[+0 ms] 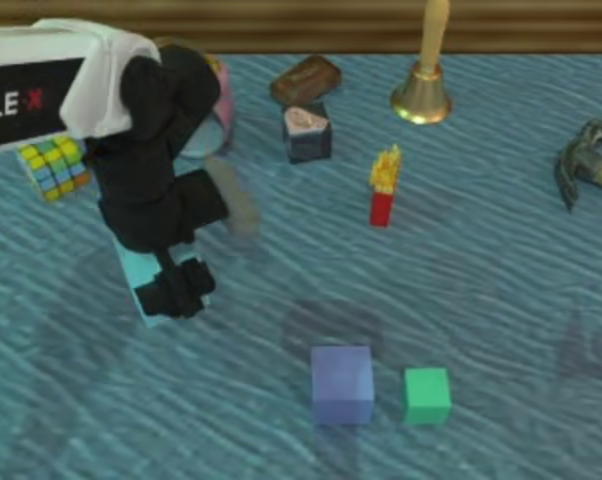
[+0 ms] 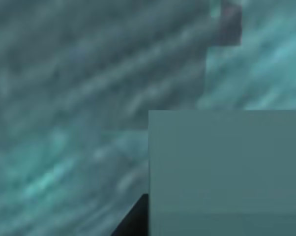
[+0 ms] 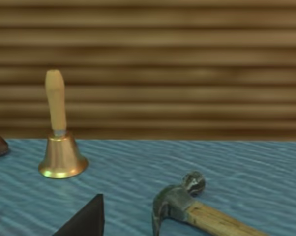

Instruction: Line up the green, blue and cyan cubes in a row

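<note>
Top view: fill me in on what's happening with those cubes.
The left arm is at work on the table's left side, its left gripper down over the cyan cube, which fills much of the left wrist view. Whether the jaws grip it cannot be told. The blue cube and green cube already sit side by side, apart, near the front. The right gripper is out of the top view, parked near the hammer and bell.

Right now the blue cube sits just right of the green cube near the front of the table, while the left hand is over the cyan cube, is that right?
Not quite. In the top view the blue cube sits just left of the green cube, not right of it. The rest holds: the left hand is over the cyan cube.
</note>
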Robot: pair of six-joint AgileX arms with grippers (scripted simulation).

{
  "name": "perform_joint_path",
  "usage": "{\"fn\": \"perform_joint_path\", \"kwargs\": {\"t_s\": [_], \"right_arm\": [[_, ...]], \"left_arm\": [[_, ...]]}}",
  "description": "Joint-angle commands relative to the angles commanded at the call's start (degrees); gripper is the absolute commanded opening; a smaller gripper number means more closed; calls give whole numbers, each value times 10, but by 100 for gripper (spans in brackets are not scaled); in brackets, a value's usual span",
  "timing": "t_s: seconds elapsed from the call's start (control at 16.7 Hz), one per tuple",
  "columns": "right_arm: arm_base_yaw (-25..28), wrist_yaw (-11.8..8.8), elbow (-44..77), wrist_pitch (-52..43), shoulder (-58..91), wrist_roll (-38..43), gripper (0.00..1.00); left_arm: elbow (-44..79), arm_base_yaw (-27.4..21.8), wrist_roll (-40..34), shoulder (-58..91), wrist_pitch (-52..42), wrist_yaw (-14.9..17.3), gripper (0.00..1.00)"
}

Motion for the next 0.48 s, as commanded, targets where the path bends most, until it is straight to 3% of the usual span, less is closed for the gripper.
{"fn": "perform_joint_path", "kwargs": {"t_s": [0.24,0.48], "right_arm": [[0,0,0,0,0,0,100],[0,0,0,0,0,0,100]], "left_arm": [[-74,-105,100,-68,8,0,0],[-94,-128,123,-88,11,0,0]]}}
